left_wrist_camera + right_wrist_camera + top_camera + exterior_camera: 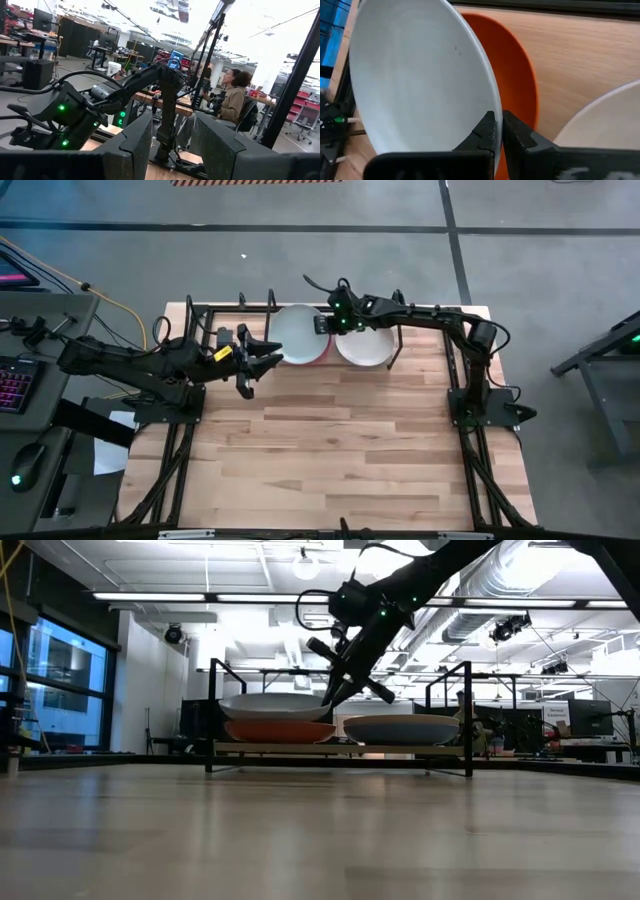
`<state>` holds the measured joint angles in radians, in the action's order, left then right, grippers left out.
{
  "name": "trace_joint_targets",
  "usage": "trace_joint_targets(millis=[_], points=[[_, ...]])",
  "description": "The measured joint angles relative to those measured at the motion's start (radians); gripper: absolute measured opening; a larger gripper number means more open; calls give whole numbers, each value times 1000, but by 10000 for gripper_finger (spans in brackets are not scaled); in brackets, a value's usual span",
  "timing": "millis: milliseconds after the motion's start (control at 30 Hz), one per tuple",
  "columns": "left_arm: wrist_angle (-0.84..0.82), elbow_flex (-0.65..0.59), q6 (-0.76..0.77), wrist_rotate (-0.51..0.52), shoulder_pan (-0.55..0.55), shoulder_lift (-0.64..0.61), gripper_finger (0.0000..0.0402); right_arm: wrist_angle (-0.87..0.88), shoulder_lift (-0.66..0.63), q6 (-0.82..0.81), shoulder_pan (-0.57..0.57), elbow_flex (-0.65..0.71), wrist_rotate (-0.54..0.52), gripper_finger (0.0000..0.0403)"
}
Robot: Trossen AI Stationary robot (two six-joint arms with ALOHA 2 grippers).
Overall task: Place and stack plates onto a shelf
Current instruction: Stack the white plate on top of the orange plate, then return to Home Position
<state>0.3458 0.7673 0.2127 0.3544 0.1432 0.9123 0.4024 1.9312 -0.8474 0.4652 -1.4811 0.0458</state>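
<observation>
A pale whitish plate [297, 332] lies on the red plate [280, 730] at the left of the low black shelf [340, 749], along the table's far edge. My right gripper [326, 326] is shut on the pale plate's right rim. At the right of the shelf a cream-white plate [362, 346] lies on a bluish plate [400, 730]. My left gripper [260, 363] is open and empty, just left of the left stack; its fingers also show apart in the left wrist view [172, 150]. My right gripper pinches the pale plate's right rim [492, 107] between its two fingers, one finger above the rim and one below. The fingers [335, 690] slant down from above and from the table's right. The plate sits tilted on the red plate [520, 85], its left side higher.
The shelf's upright posts [468, 710] stand at its ends. The larger black frame [470, 430] edges the table. The wooden tabletop [330, 450] lies bare in front of the shelf. A person [235, 100] sits in the room beyond the table.
</observation>
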Motion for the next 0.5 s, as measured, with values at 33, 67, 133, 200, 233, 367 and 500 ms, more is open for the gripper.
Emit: trace_joint_targets(millis=[33,67,133,200,233,367,500], points=[[0,0,0,5,0,0,137,4,0,0,0,0,-1,3],[0,0,0,10,0,0,137,5,0,0,2,0,-4,7],[0,0,0,22,0,0,137,3,0,0,6,0,2,18],[0,0,0,29,0,0,137,6,0,1,13,0,19,36],[0,0,0,30,0,0,137,8,0,4,13,0,26,47],[0,0,0,36,0,0,137,11,0,18,13,0,38,93],[0,0,0,36,0,0,137,1,-14,43,13,1,60,135]])
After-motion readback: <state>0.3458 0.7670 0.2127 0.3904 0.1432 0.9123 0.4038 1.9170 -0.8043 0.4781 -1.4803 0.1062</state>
